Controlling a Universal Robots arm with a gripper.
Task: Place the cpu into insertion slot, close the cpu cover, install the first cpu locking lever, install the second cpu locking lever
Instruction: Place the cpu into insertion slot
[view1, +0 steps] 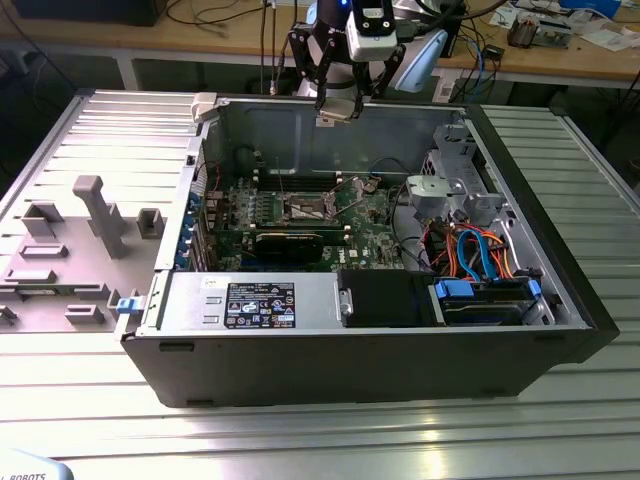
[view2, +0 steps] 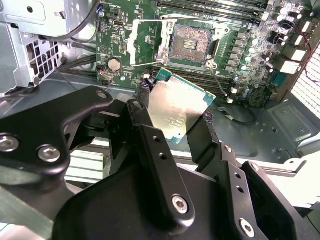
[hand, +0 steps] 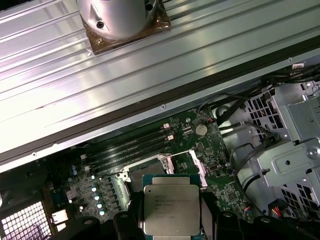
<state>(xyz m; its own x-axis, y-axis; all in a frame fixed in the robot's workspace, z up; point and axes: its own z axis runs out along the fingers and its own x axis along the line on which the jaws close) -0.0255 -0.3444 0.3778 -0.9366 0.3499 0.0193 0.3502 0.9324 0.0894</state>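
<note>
My gripper (view2: 176, 104) is shut on the cpu (view2: 176, 111), a flat square chip with a silvery top and green edge, pinched by its two sides between black fingers (view2: 209, 122). In the exterior view the gripper (view1: 338, 104) hangs above the back wall of the open computer case. Below lies the green circuit board (view1: 360, 225) with the insertion slot (view2: 192, 44), its dark pin field uncovered. The cpu cover (view2: 136, 46) stands swung open beside the slot. In the first wrist view the cpu (hand: 171, 207) hides part of the insertion slot (hand: 146, 172).
A silver drive cage (view1: 447, 190) and orange and blue cables (view1: 480, 250) fill the case on the exterior view's right. A black box (view1: 385, 297) and labelled metal unit (view1: 250, 300) sit at the front. A grey fixture tray (view1: 70, 250) lies on the ribbed table.
</note>
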